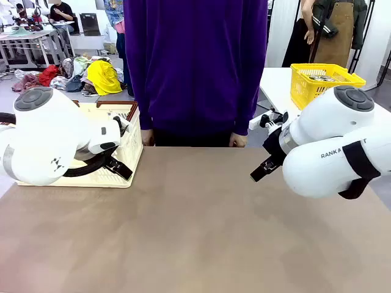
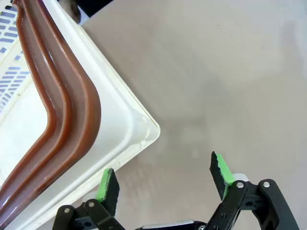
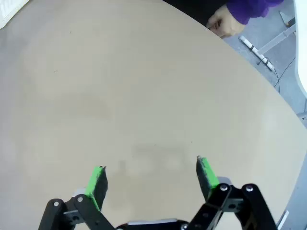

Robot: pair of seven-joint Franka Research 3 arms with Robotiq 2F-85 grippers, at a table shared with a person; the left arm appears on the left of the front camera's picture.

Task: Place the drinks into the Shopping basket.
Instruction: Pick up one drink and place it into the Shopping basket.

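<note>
Table: brown top (image 1: 195, 232); a person in purple stands at its far edge.
Shopping basket (image 1: 135, 149): left of frame, cream wall and brown rim.
Left gripper (image 2: 165, 175): jaws spread wide, holding nothing, one pad just beside the basket's corner.
Right gripper (image 3: 151, 175): equally wide, empty, over bare tabletop at right.
Drinks: silvery shapes inside the yellow mesh basket (image 1: 305, 85), upper right, too small to tell.
Nearer arm: probably the left for the basket, the right for that far side.
</note>
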